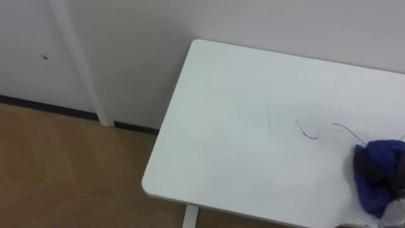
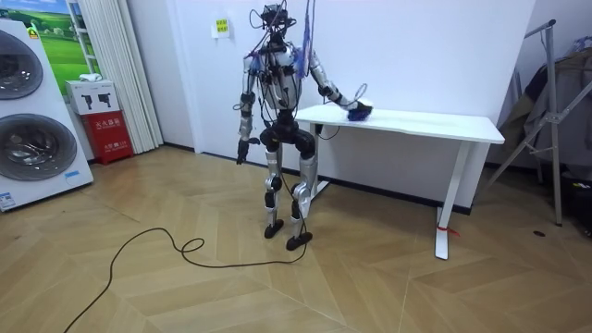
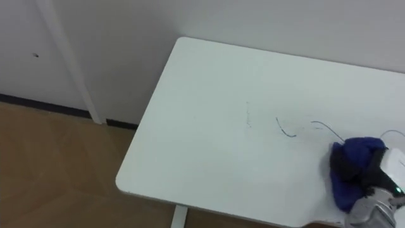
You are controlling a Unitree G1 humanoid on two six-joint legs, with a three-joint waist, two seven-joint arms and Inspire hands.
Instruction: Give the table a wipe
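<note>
Robot is standing on the wood floor [image 2: 185, 287] at the end of the white table [image 1: 253, 82] that lies on the room view's left, facing the pale wall [image 1: 139, 38] behind it. Its right arm is reaching out over the tabletop.

Cloth: the blue cloth [image 3: 345, 190] is lying bunched on the tabletop near the front edge, at the right side of the eye views and well apart from the rounded near corner. In the room view it is showing as a dark blue lump [image 2: 360, 112] on the end of the table nearest the robot.

Right hand [image 3: 378, 208]: it is up against the cloth from the right, in contact with it. The fingers are sitting in the folds (a dark patch in the cloth could be fingers or shadow), so I cannot tell whether they are curling round it.

Left hand [image 2: 241, 153]: it is hanging at the robot's side, away from the table. Its fingers are standing open.

Surface: thin dark pen marks [image 1: 309, 132] are curving across the tabletop just left of the cloth. A fainter dotted mark [image 1: 269, 120] is lying further left.

Surroundings: two washing machines [image 2: 28, 129] and a small red cabinet [image 2: 102, 122] are standing at the room view's left.
</note>
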